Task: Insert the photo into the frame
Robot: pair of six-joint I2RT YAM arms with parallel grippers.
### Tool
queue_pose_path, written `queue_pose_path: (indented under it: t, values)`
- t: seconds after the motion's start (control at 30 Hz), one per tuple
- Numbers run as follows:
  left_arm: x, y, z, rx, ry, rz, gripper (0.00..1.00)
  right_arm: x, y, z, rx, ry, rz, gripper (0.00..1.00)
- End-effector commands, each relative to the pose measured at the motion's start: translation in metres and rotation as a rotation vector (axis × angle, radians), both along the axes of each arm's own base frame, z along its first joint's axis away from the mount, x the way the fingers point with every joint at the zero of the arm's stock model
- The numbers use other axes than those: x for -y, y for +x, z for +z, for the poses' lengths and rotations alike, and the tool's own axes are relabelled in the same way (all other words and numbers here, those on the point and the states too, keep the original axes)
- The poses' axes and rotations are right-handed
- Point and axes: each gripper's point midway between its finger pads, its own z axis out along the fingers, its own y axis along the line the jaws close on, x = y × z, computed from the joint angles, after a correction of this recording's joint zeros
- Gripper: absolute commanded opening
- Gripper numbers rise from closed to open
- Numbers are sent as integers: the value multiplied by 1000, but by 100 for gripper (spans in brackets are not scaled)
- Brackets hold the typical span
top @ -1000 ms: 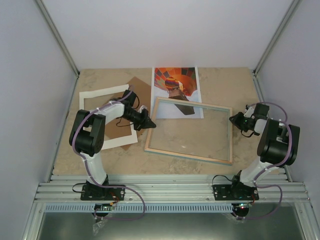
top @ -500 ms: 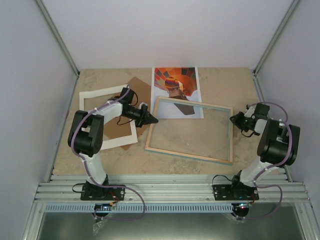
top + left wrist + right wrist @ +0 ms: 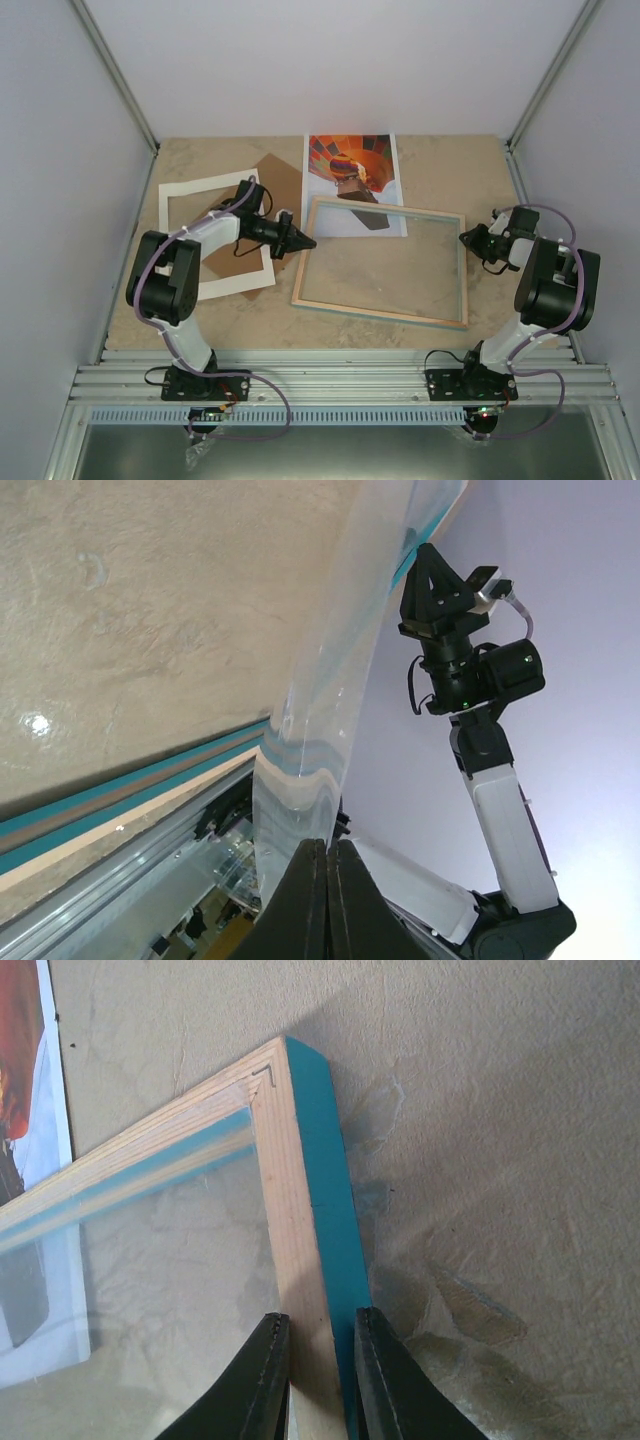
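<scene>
The frame (image 3: 380,312) lies mid-table with its bare wood face up and its turquoise side showing. My left gripper (image 3: 303,243) is at the frame's left edge. In the left wrist view it (image 3: 327,845) is shut on the edge of the clear pane (image 3: 320,710), which bows upward. My right gripper (image 3: 468,240) is at the frame's right rim; in the right wrist view it (image 3: 322,1320) is shut on that rim (image 3: 300,1190). The photo (image 3: 350,170) lies face up behind the frame, with its near edge under the frame's far-left corner.
A white mat border (image 3: 180,190) lies at the left, under my left arm. A brown backing board (image 3: 283,178) lies partly beneath it. White walls close in the table on three sides. My right arm shows in the left wrist view (image 3: 470,670).
My left arm's elbow has swung out to the left. Its gripper has stayed at the frame's left edge, shifting slightly toward the back. The right arm and the photo have not moved.
</scene>
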Motion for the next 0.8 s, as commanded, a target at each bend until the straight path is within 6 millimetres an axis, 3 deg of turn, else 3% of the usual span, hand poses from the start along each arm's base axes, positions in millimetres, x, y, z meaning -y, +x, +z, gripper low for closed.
queue_pose_path:
  t: [0.0, 0.03, 0.13, 0.27, 0.4, 0.53, 0.6, 0.77]
  values:
    - [0, 3, -2, 41, 42, -26, 0, -13, -15, -16, -79, 77, -8, 0]
    - [0, 5, -8, 51, 59, -27, 0, -14, -15, -15, -78, 80, -5, 0]
    - [-2, 11, -23, 74, 102, -33, 14, -14, -15, -14, -76, 81, -5, 0]
    - [-3, 14, -35, 99, 145, -56, 27, -14, -15, -15, -77, 83, -3, 0]
    - [-4, 19, -45, 125, 181, -73, 30, -15, -16, -18, -84, 87, -1, 0]
    - [-6, 19, -52, 124, 200, -82, 23, -15, -16, -18, -84, 86, -1, 0]
    - [-5, 20, -54, 114, 198, -82, 14, -15, -16, -19, -85, 86, -2, 0]
    - [2, 22, -40, 87, 129, -71, 0, -15, -16, -19, -86, 86, -2, 0]
